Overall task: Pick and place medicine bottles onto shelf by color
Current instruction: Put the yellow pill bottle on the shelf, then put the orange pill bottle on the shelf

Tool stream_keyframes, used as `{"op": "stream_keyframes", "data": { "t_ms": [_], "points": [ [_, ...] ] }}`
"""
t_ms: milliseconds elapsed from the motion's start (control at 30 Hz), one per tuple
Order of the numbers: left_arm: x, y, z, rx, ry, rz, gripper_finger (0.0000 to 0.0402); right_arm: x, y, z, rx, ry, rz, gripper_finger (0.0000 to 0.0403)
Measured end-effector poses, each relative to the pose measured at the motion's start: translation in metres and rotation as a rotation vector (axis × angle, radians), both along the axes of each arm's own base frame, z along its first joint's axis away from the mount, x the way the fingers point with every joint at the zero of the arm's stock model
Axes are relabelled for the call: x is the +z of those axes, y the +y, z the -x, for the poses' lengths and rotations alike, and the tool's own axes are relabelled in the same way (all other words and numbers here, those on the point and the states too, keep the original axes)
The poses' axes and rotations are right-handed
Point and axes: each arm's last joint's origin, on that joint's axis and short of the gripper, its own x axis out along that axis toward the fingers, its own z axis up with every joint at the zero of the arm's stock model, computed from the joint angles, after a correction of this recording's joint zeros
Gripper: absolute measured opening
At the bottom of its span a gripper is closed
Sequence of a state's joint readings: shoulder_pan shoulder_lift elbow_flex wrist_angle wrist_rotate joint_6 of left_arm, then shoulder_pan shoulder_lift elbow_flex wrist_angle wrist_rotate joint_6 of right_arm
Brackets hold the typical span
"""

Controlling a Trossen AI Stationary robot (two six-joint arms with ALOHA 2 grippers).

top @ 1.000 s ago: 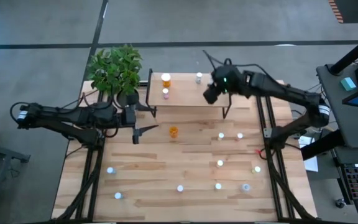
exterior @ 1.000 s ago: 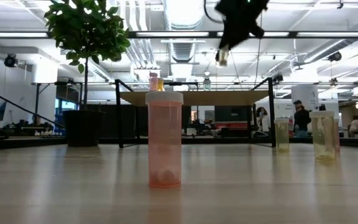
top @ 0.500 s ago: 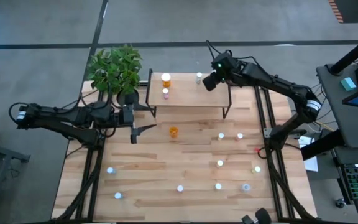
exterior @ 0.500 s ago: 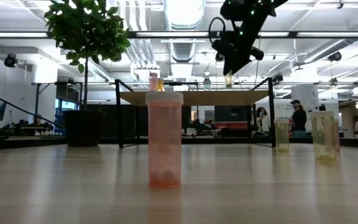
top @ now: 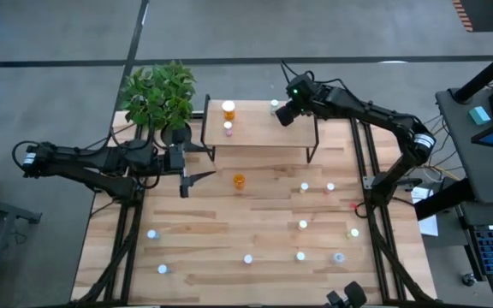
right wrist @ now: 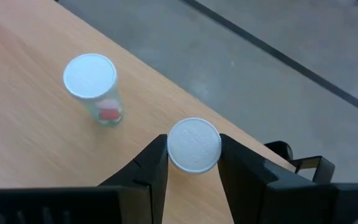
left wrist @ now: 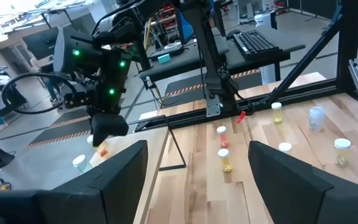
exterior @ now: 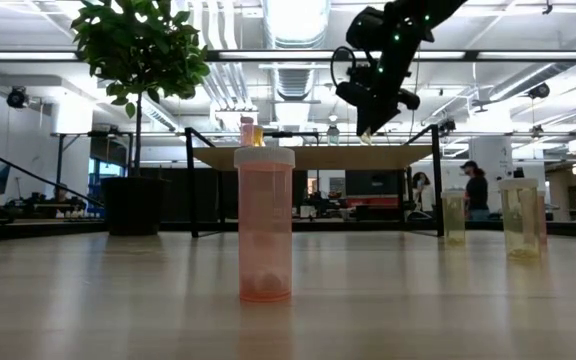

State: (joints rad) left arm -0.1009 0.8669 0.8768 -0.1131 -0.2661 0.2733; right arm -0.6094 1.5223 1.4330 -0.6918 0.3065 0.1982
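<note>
Item: right gripper (right wrist: 193,163). You are carrying one white-capped bottle (right wrist: 194,144) clamped between the two fingers, hanging above the shelf (top: 255,137) near its far right corner. In the low view the gripper (exterior: 373,105) is sitting just above the shelf top, with the bottle's pale yellowish base showing under it.

Step in hand, as you may judge it: placing, at the lowering stage. The next move is calling for a straight descent until the base is resting on the wood, then a release, staying clear of the neighbouring bottle and of the shelf's far edge, which lies close.

Item: shelf, contents. It is holding a green-tinted bottle (right wrist: 94,88) with something red inside, standing upright just beside your carried one; at the far left corner, a larger orange bottle (top: 228,109) and a pink bottle (top: 228,127) next to it.

Item: left gripper (top: 197,164). It is waiting with fingers spread and holding nothing, at the table's left edge beside the potted plant (top: 158,97).

Item: table (top: 255,265), contents. An orange bottle (top: 239,181) is standing just in front of the shelf; further small bottles are scattered toward the near and right edges. Their tints cannot be told from above.
</note>
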Motion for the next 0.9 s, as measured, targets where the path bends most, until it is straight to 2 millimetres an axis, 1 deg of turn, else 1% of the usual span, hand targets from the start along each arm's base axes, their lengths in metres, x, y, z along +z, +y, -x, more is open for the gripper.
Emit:
{"op": "stream_keyframes", "data": {
  "t_ms": [200, 567, 700, 767, 900],
  "points": [
    [0.000, 0.000, 0.000, 0.000, 0.000, 0.000, 0.0262, -0.001, 0.000, 0.001, -0.003, 0.005, -0.007, 0.0119],
    [0.000, 0.000, 0.000, 0.000, 0.000, 0.000, 0.0262, -0.001, 0.001, 0.001, -0.003, 0.009, -0.009, 0.0165],
    [0.000, 0.000, 0.000, 0.000, 0.000, 0.000, 0.0262, 0.001, 0.001, 0.002, -0.003, 0.007, -0.008, 0.0173],
    [0.000, 0.000, 0.000, 0.000, 0.000, 0.001, 0.0262, 0.006, 0.002, 0.003, -0.002, -0.002, -0.002, 0.0173],
    [0.000, 0.000, 0.000, 0.001, -0.001, 0.004, 0.0262, 0.028, 0.007, 0.008, 0.000, -0.022, 0.012, 0.0174]
  ]
}}
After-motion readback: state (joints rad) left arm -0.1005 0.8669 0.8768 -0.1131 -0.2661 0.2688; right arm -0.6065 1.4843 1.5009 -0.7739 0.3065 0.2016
